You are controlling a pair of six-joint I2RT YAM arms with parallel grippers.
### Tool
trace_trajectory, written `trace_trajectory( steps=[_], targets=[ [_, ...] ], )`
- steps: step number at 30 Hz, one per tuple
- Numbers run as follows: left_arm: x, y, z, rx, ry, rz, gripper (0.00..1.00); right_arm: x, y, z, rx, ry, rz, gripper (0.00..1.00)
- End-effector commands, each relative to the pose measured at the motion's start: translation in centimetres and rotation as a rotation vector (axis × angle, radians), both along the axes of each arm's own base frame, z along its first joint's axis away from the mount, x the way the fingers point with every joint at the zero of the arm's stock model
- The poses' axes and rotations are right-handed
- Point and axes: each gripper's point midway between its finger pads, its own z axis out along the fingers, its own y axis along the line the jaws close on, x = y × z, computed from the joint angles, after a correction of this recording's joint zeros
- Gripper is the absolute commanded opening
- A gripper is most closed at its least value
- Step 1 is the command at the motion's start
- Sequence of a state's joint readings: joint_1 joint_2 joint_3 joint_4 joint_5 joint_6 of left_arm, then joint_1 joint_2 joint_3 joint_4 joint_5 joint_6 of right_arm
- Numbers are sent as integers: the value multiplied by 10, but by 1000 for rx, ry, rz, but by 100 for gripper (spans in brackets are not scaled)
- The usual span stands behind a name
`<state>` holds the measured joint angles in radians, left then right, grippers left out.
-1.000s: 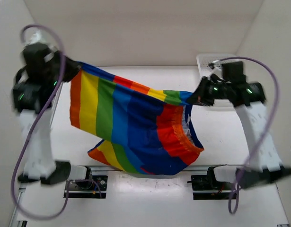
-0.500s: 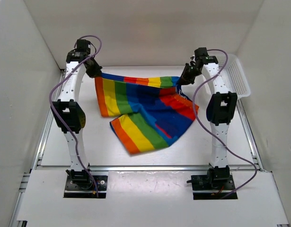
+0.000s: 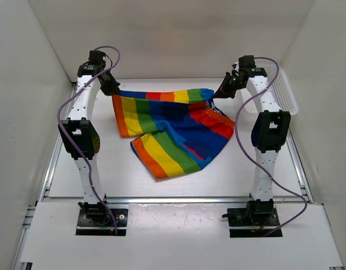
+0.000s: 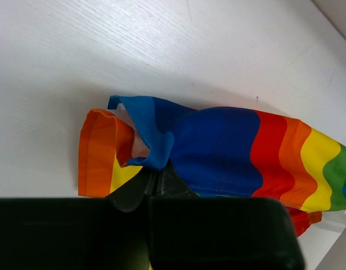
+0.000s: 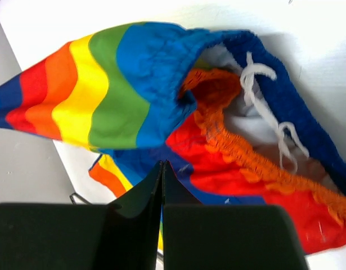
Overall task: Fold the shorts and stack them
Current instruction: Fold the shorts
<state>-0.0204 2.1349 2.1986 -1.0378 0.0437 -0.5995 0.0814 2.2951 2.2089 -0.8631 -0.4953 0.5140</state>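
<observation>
Shorts (image 3: 167, 126) lie spread mid-table (image 3: 105, 169), a bit toward 12 o'clock, rainbow stripes up. One leg runs out toward 6 o'clock, and the orange-red waistband (image 3: 220, 121) is on the 3 o'clock side.

Left gripper (image 3: 112, 88) is at the shorts' 10 o'clock corner. Its jaws are clamped tight on a fold of blue and orange cloth. In the left wrist view the fold bunches right at the closed tips (image 4: 156, 179), and that corner looks lifted off the table.

Right gripper (image 3: 223, 91) is at the shorts' 2 o'clock corner, jaws pressed fully together. In the right wrist view the tips (image 5: 162, 166) sit over the blue and red fabric with no cloth seen between them; can't tell if any is nipped. The waistband opening and white drawstring (image 5: 263, 95) are visible just past the tips.

White mesh basket (image 3: 282, 93) sits at the table's 2 o'clock corner, just beyond the right arm and apart from the shorts.
</observation>
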Motion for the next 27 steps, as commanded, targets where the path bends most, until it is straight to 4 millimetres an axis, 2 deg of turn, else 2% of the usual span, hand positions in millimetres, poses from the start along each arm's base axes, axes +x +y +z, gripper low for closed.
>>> trace_trajectory(
  steps=[1, 2, 4, 5, 6, 7, 8, 11, 12, 13, 14, 15, 18, 19, 20, 21, 23, 24, 26, 27],
  targets=[
    [-14, 6, 55, 13, -117, -3, 11, -5, -3, 52, -2, -133, 4, 0],
    [-16, 6, 59, 13, -127, -3, 11, -7, -4, 63, 0, -159, 4, 0],
    [-20, 1, 58, 12, -124, -12, 11, -10, -5, 60, -13, -156, 6, 0],
    [-21, 3, 64, 19, -136, -6, 11, -12, -6, 63, -13, -161, 6, 0],
    [-23, 3, 59, 19, -124, -6, 11, -14, -6, 59, -18, -154, 12, 3],
    [-23, 3, 59, 19, -124, -6, 11, -15, -4, 55, -7, -145, 20, 17],
    [-26, -2, 61, 18, -125, -16, 11, -23, 0, 46, -5, -110, 23, 37],
    [-24, -2, 62, 18, -135, -16, 11, -21, 10, 38, 45, -82, -20, 45],
    [-24, -2, 62, 18, -135, -16, 11, -29, 16, 23, 60, -38, -37, 47],
    [-24, -2, 62, 18, -135, -16, 11, -30, 20, 21, 98, -27, -52, 48],
    [-23, -2, 66, 18, -145, -15, 11, -22, 23, 26, 139, -51, -96, 51],
    [-23, -2, 66, 18, -145, -15, 11, -27, 28, 9, 148, -12, -106, 52],
    [-22, -2, 70, 18, -155, -15, 11, -16, 35, 11, 186, -45, -145, 53],
    [-22, -2, 70, 18, -155, -15, 11, -14, 41, 1, 189, -29, -142, 53],
    [-21, -3, 74, 11, -164, -21, 11, -8, 47, 1, 200, -53, -136, 53],
    [-19, -3, 68, 11, -153, -21, 11, -4, 46, -9, 198, -42, -150, 53],
    [-19, -3, 68, 11, -153, -21, 11, 8, 53, -2, 214, -75, -159, 53],
    [-19, -3, 68, 11, -153, -21, 11, 10, 59, -7, 215, -76, -148, 53],
    [-20, -5, 63, 4, -135, -27, 11, 15, 60, -7, 228, -71, -161, 53],
    [-19, -5, 66, 4, -144, -27, 11, 17, 61, -8, 229, -72, -161, 53]
  ],
)
